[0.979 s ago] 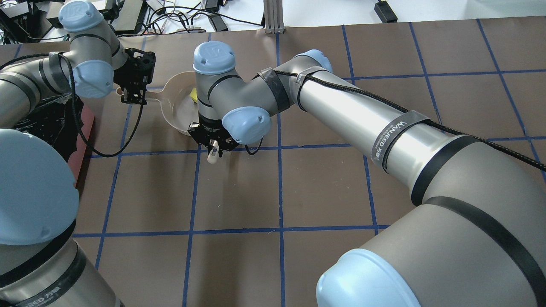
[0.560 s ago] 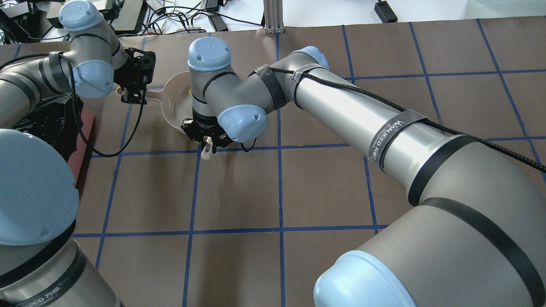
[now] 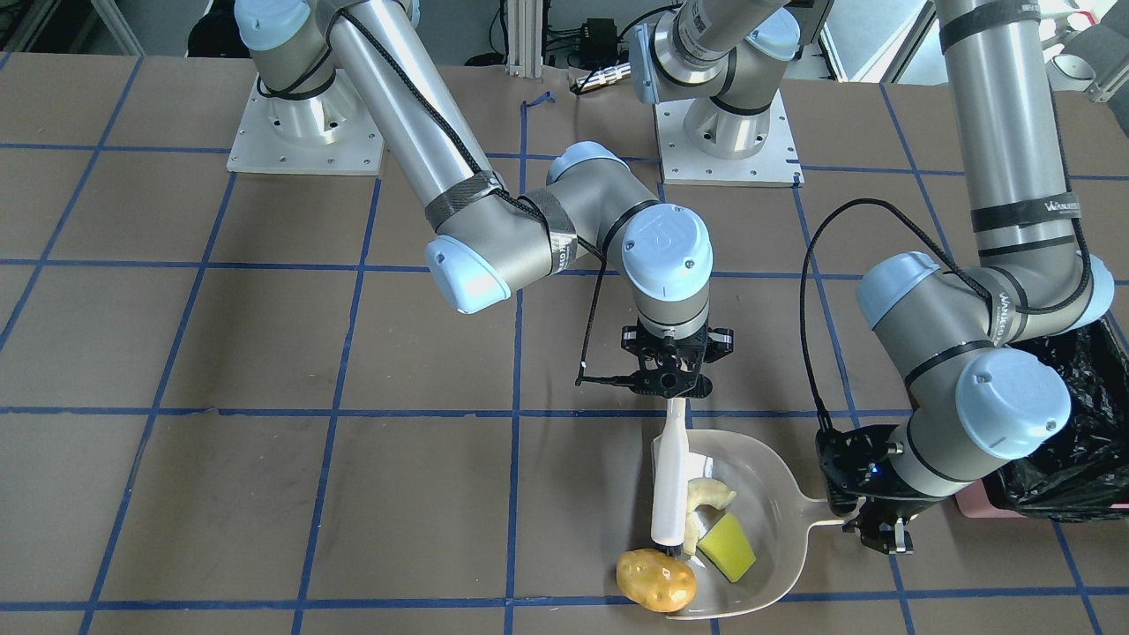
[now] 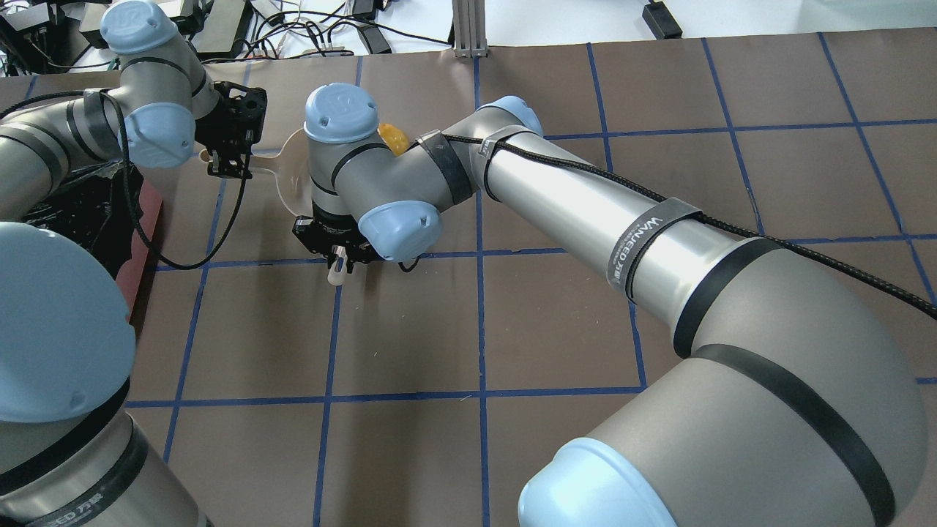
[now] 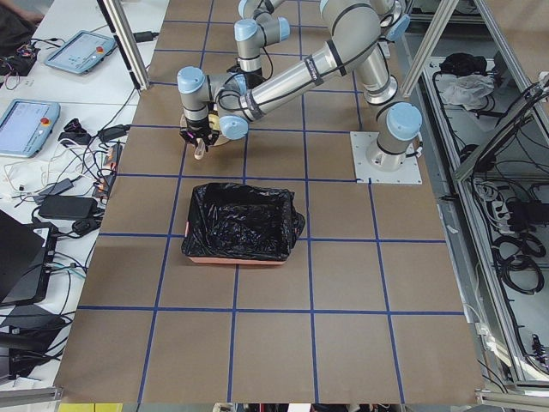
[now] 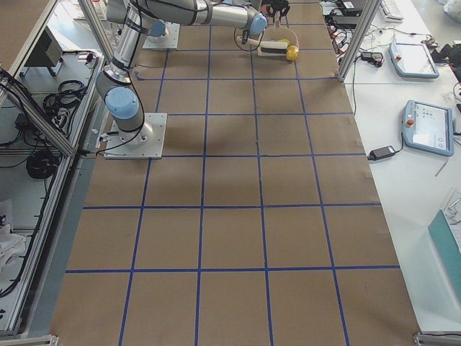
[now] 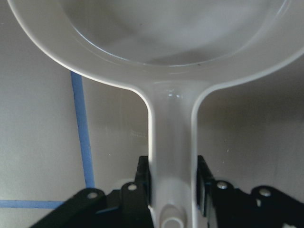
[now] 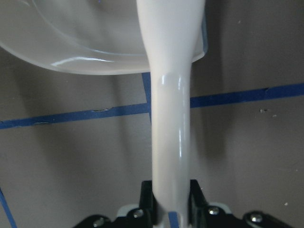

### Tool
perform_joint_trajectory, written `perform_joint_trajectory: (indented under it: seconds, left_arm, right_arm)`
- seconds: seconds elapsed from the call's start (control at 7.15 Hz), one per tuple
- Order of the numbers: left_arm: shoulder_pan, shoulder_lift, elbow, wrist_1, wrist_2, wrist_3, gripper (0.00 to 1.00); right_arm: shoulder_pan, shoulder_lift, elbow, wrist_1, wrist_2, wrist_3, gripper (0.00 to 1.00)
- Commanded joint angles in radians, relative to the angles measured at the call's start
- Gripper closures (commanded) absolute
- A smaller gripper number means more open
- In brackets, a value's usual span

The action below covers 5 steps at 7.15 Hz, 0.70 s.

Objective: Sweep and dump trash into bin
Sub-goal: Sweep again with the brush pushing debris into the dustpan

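Note:
The beige dustpan point(image 3: 767, 494) lies on the table. My left gripper point(image 3: 878, 529) is shut on its handle point(image 7: 171, 142). My right gripper point(image 3: 675, 381) is shut on a white brush point(image 3: 670, 476) whose head reaches into the pan. The cream crescent slice point(image 3: 711, 494) and the yellow sponge point(image 3: 728, 547) lie in the pan beside the brush head. The golden-brown potato point(image 3: 657, 579) sits at the pan's open edge, and it also shows in the overhead view point(image 4: 395, 139). The bin point(image 3: 1080, 423), pink with a black bag, stands just beyond my left arm.
The brown paper table cover point(image 3: 265, 494) carries a blue tape grid. The bin point(image 5: 240, 221) stands one square from the dustpan. The arm bases point(image 3: 304, 132) are at the robot's side. Cables and tablets point(image 5: 81, 51) lie past the table's far edge.
My right arm has moved left across the pan with the brush. It now hides the yellow sponge in the overhead view, and the potato has come into sight. The left gripper has not moved.

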Motion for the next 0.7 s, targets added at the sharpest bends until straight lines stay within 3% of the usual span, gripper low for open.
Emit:
perform_joint_trajectory:
  seconds: [0.0, 0.56]
  left_arm:
    - [0.000, 0.004, 0.000, 0.002, 0.000, 0.000, 0.78]
    - [0.001, 0.016, 0.000, 0.006, 0.000, 0.000, 0.78]
  right_arm:
    - [0.012, -0.011, -0.002, -0.004, 0.012, 0.000, 1.00]
    - [0.018, -0.051, -0.002, 0.024, -0.033, -0.009, 1.00]
